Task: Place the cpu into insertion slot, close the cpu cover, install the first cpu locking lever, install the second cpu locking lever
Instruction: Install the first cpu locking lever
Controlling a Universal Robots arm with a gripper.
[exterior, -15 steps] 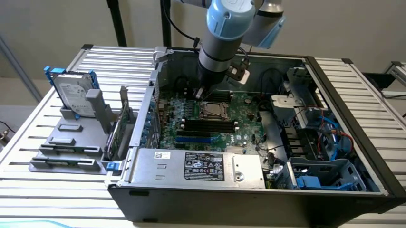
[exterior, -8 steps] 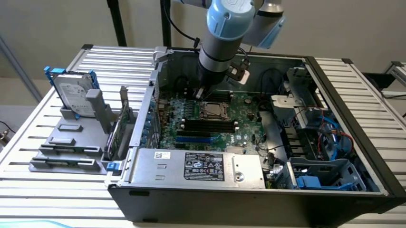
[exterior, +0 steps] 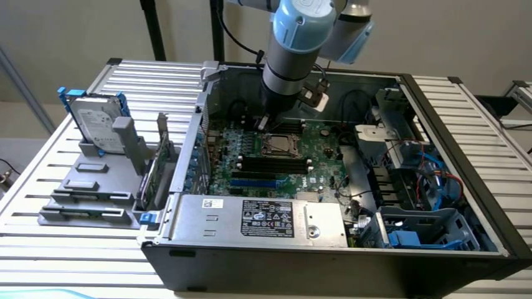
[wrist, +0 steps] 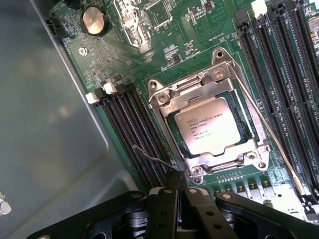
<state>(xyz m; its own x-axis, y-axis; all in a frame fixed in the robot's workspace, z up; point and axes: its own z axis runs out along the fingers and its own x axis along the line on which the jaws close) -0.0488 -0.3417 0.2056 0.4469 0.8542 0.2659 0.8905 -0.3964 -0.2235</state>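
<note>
The cpu (wrist: 214, 130), a silvery square chip with printed text, lies flat in the insertion slot (wrist: 175, 130) on the green board. The cpu cover (wrist: 197, 92) is folded down around it, its cut-out framing the chip. One thin wire locking lever (wrist: 152, 159) sticks out sideways over the black memory slots, and its inner end meets my gripper's tip. A second wire lever (wrist: 279, 144) runs along the socket's opposite side. My gripper (wrist: 177, 191) is shut, with its black fingers pressed together just off the socket's corner. In the exterior view the gripper (exterior: 268, 124) reaches down into the case beside the cpu (exterior: 280, 145).
Long black memory slots (wrist: 279, 74) flank the socket on both sides, and a coin battery (wrist: 93, 20) sits further off. The open computer case (exterior: 465, 187) holds a power supply (exterior: 266, 218) and blue cables. A hard drive (exterior: 96, 121) stands in a grey holder on the exterior view's left.
</note>
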